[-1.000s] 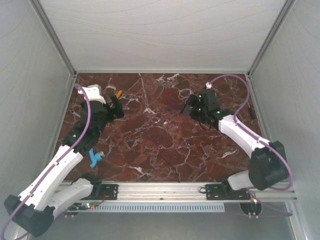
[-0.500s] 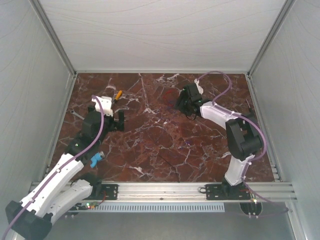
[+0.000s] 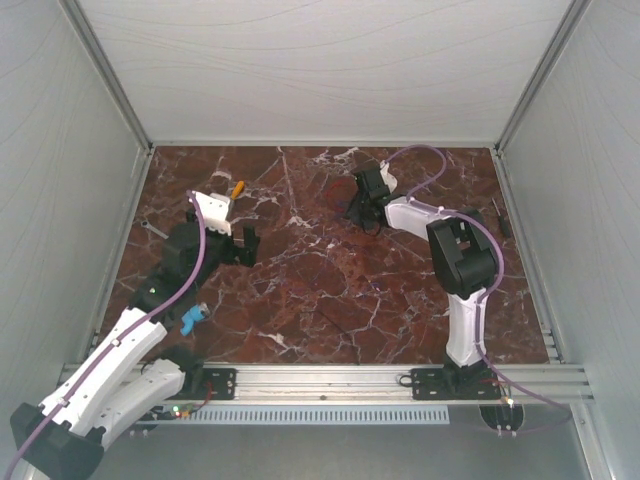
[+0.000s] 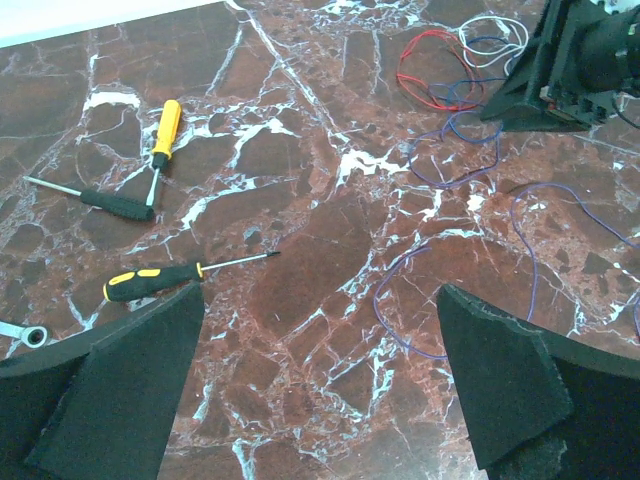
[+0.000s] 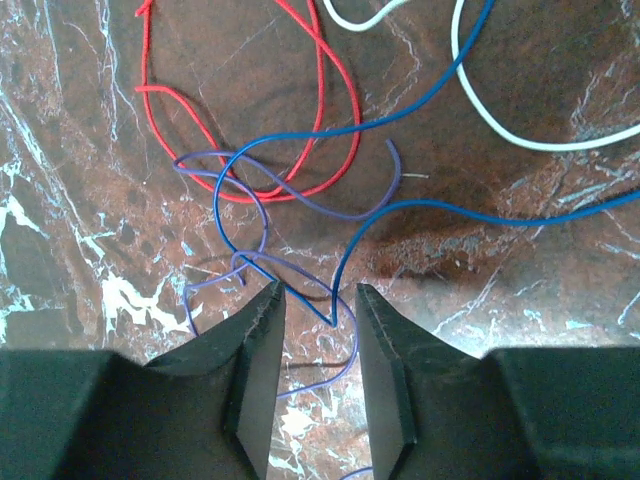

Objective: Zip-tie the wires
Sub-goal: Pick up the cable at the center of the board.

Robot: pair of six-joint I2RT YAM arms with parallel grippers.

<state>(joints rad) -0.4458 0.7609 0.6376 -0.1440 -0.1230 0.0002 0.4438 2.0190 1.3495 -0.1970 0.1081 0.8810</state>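
Change over the last second: right arm has folded back on itself and swung its right gripper (image 5: pixel 318 290) leftward onto the wires (image 5: pixel 322 132). A second ago it sat off the tangle's right side. Left gripper (image 4: pixel 320 290) has meanwhile drifted toward the tangle but remains well apart from it, on its left.

Reading: right arm now looks committed to picking up a strand, probably the first step of gathering the loops into a bundle. No zip tie is visible in any view, so the tying itself is judged far off.

Wires lie spread flat on the marble table (image 3: pixel 330 290) as red, blue, purple and white loops, not bunched.

Right jaws: narrow gap, not closed. The V-shaped bend of one blue strand (image 5: pixel 328 318) sits just inside that gap, between the two fingertips. A purple strand (image 5: pixel 352 345) crosses deeper in the same gap. Cannot tell whether either touches a pad. The rest of the tangle fans out beyond the fingertips.

Left jaws: wide apart, nothing between them. From the left wrist camera the tangle is far ahead and to the right. Three screwdrivers (image 4: pixel 158 128) lie left of the tangle, clear of it.

Risk, as a judgement: strands are very thin and may slip the pads on closing.
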